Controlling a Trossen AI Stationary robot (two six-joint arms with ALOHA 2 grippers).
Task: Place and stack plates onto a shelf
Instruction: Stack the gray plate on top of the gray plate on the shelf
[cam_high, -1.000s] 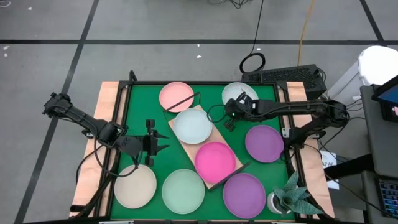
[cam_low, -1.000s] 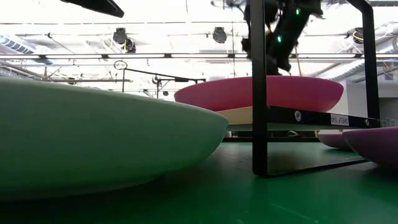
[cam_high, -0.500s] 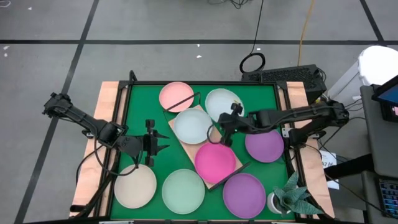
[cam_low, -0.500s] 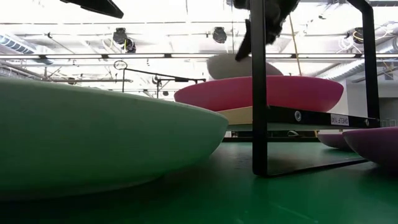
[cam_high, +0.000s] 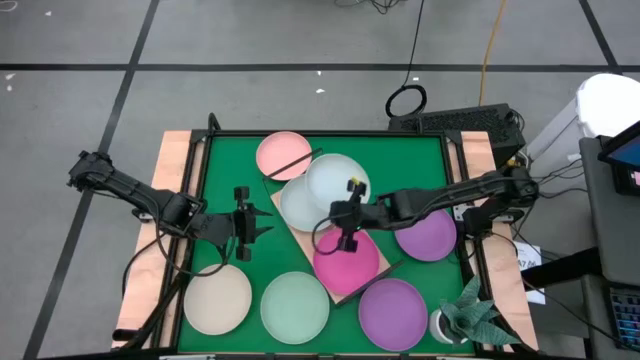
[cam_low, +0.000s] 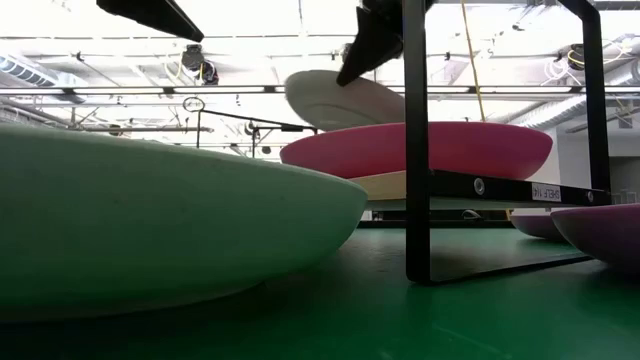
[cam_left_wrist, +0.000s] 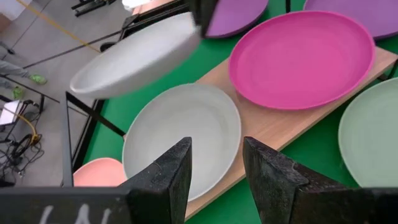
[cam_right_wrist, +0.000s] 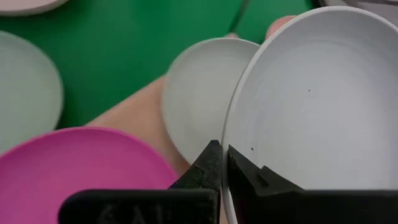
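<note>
Robotics lab: ceiling trusses (cam_low: 250, 90), floor cables (cam_high: 405, 100).

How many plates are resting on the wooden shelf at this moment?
2: a pale blue plate at the far end and a magenta plate at the near end. The third is in the air, gripped by the right gripper.

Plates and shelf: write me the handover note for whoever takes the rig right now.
Right pincer: shut on the rim of a pale blue plate, held tilted in the air over the shelf, partly above the pale blue plate already on the board.
Left pincer: open, holding nothing, over the mat left of the shelf.
Done: two plates on the shelf, that pale blue one and a magenta plate.
Left: set down the carried plate, then bring the salmon plate, two purple plates, beige plate and mint plate from the mat.
</note>
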